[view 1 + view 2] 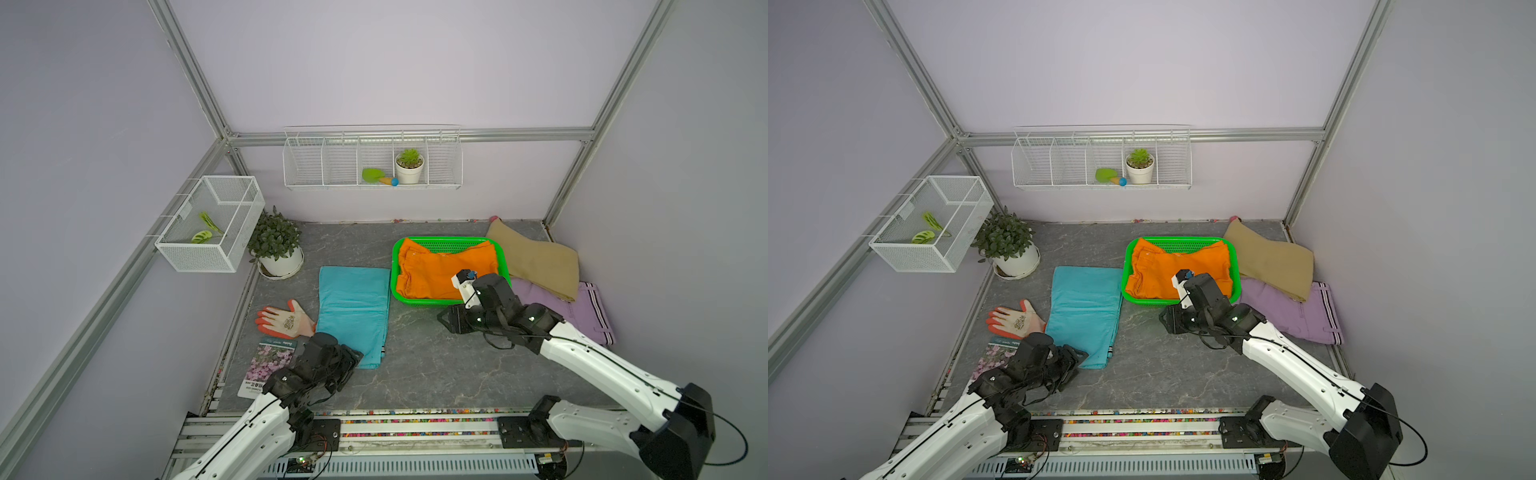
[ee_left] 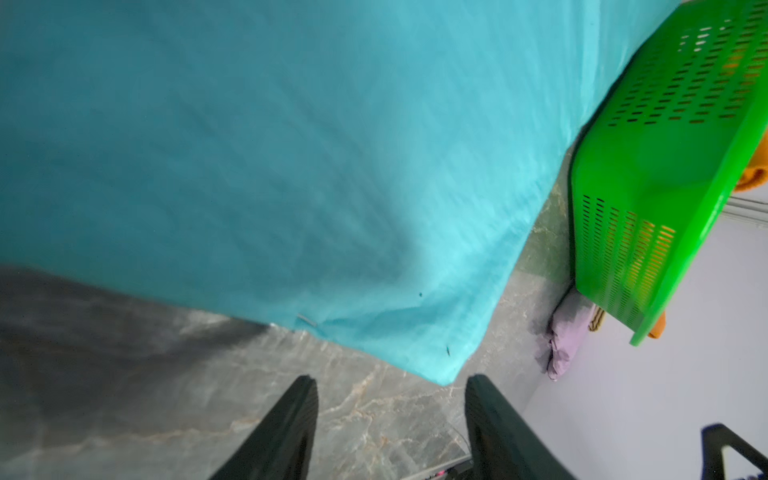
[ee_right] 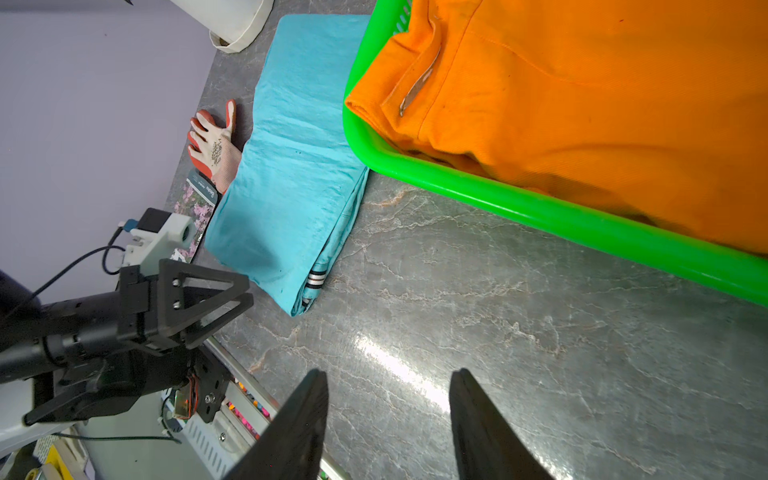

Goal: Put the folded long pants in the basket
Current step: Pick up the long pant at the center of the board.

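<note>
The orange folded long pants (image 1: 440, 266) lie inside the green basket (image 1: 451, 240), also seen in the right wrist view as orange cloth (image 3: 582, 104) behind the green rim (image 3: 540, 208). Teal pants (image 1: 353, 307) lie flat to the left of the basket. Tan pants (image 1: 540, 262) and lilac pants (image 1: 582, 316) lie to its right. My left gripper (image 2: 390, 380) is open, with the near corner of the teal pants (image 2: 291, 166) just beyond its tips. My right gripper (image 3: 388, 374) is open over bare table in front of the basket.
An orange-fingered glove (image 1: 286, 320) and a seed packet (image 1: 270, 365) lie left of the teal pants. A potted plant (image 1: 276, 245) stands at the back left. A white mesh box (image 1: 212, 224) and a wire rack (image 1: 372, 160) hang on the walls.
</note>
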